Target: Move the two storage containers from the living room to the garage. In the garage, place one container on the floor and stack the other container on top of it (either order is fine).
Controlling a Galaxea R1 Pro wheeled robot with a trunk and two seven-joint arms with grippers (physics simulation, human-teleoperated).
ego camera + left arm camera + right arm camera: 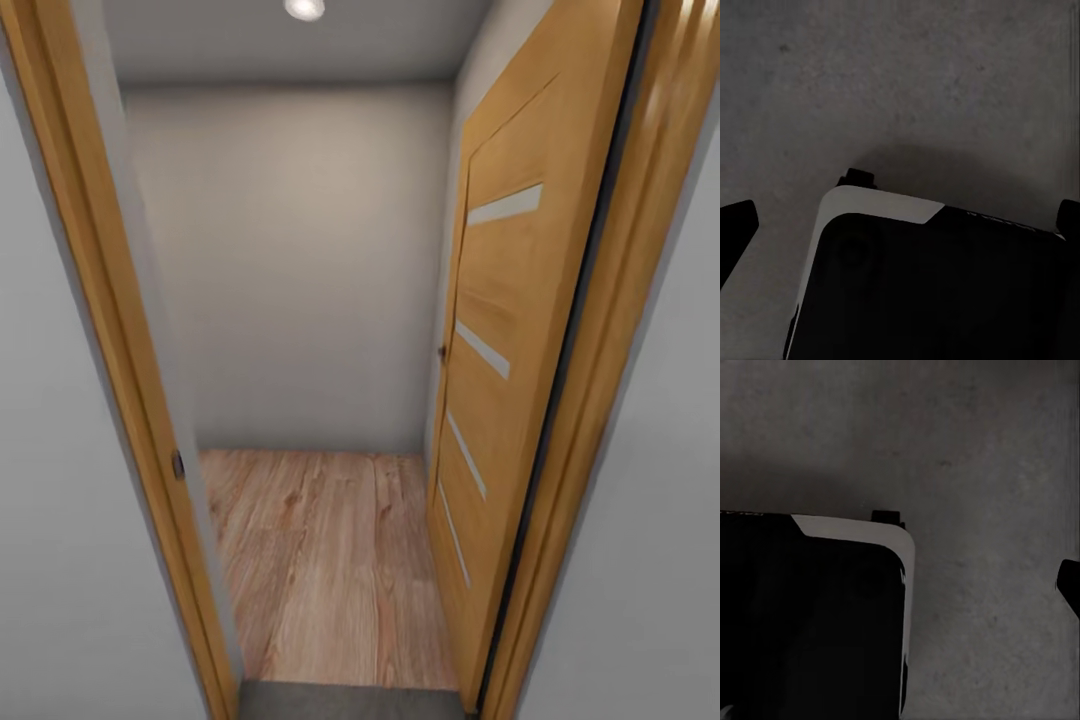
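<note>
No text, label, brand, number or sign can be read anywhere, neither on the wooden door [500,380] nor on the grey walls [300,270] nor on the concrete floor [907,82].

From the left wrist camera I'm looking straight down at the floor [907,82], a dark grey, rough, speckled concrete surface. A soft shadow [945,172] lies on it just beside the robot's base [930,292], a big black body with a rounded corner and a pale grey-white band along its edge. A small black stub [859,178] pokes out just past that corner. At either side edge of the picture I see a dark fingertip [736,225] of the gripper, the two set well apart with bare concrete between them and nothing held.
</note>
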